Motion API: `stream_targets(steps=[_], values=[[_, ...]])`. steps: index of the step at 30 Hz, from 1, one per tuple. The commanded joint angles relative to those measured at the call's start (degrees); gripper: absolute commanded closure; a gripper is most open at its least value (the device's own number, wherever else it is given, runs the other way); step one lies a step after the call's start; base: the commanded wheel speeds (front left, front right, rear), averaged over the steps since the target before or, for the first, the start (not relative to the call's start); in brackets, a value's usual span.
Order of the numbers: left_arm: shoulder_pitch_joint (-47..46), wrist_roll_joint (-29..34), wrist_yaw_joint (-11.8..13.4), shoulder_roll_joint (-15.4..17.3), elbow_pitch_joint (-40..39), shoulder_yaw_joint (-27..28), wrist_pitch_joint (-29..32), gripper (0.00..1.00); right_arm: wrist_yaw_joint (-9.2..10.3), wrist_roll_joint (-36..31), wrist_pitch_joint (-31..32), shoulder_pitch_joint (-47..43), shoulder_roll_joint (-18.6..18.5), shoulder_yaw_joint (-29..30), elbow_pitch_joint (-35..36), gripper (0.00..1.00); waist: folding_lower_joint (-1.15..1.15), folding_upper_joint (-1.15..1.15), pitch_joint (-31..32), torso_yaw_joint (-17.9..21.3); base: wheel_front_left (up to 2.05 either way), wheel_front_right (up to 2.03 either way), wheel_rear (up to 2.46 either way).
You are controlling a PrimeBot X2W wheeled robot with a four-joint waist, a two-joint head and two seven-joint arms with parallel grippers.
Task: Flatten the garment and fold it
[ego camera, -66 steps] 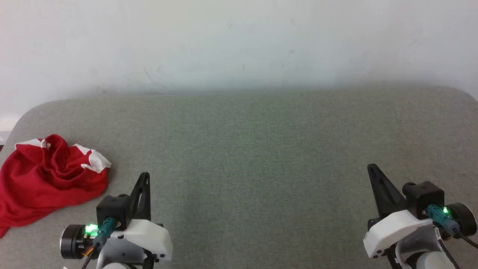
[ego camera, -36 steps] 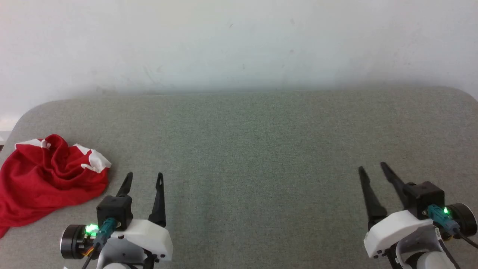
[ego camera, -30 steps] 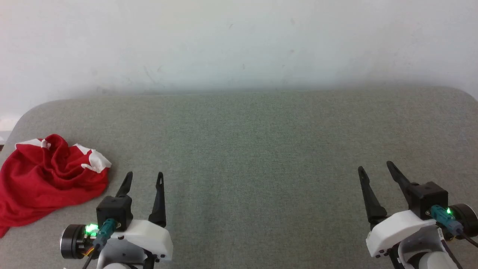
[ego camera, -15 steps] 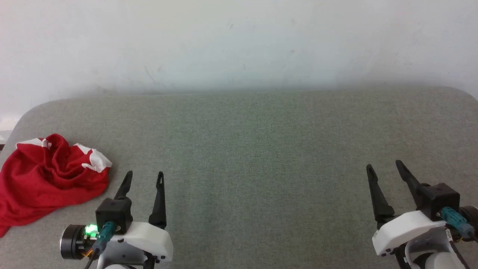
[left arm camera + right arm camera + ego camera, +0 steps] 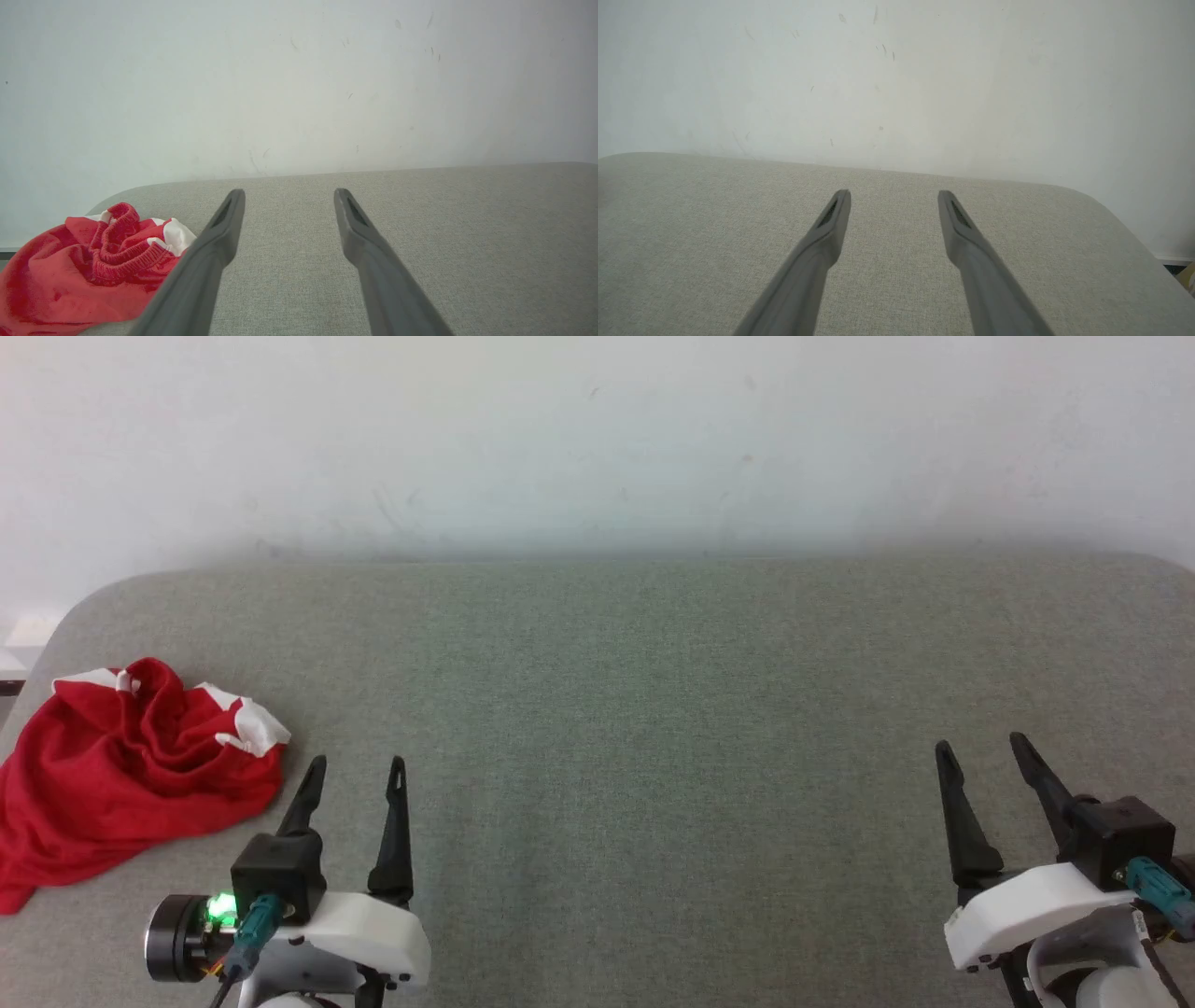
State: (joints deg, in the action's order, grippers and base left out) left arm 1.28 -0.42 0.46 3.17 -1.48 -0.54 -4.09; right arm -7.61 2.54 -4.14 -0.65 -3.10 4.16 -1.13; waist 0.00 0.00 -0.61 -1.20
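The garment (image 5: 121, 775) lies crumpled in a heap at the far left of the grey table (image 5: 653, 709); it is bright red with white trim bands showing on its upper folds. My left gripper (image 5: 358, 765) stands open just to its right, apart from the cloth, with nothing between its fingers. In the left wrist view the garment (image 5: 88, 270) sits to the left of the left gripper (image 5: 289, 196). At the lower right, my right gripper (image 5: 980, 747) is open and empty over bare table; its wrist view shows the right gripper (image 5: 894, 196) with grey surface between the fingers.
A white wall (image 5: 597, 439) rises right behind the table's far edge. The table's rounded left corner (image 5: 84, 607) lies just beyond the garment, and its right corner (image 5: 1101, 205) curves off near the right gripper. Wide bare grey surface spans between both grippers.
Both grippers went from shut to open about two seconds ago. The head camera has shifted slightly, so the whole picture moved right. The right gripper moved a little to the right.
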Motion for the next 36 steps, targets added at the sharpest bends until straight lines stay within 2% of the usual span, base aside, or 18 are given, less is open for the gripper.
stream_targets(steps=[1,18,36], values=[[0.87,-0.41,-0.54,0.20,-0.41,0.06,-0.55,0.00,0.04,0.32,-0.51,-0.34,0.07,0.39,-0.21,0.00,0.00,0.00,-0.10,-0.21,0.00,0.00,0.00],[1.17,-1.27,-0.53,-0.09,-0.85,0.63,-2.58,0.00,0.05,0.19,-2.54,-0.08,0.10,0.42,-0.43,0.00,0.00,0.00,-1.02,-4.16,0.00,0.00,0.00],[2.04,-2.70,-0.09,-0.22,-1.90,1.96,-4.74,0.00,0.07,-0.22,-4.70,0.63,0.13,-0.65,-1.32,0.00,0.00,0.00,-1.93,-11.86,0.00,0.00,0.00]])
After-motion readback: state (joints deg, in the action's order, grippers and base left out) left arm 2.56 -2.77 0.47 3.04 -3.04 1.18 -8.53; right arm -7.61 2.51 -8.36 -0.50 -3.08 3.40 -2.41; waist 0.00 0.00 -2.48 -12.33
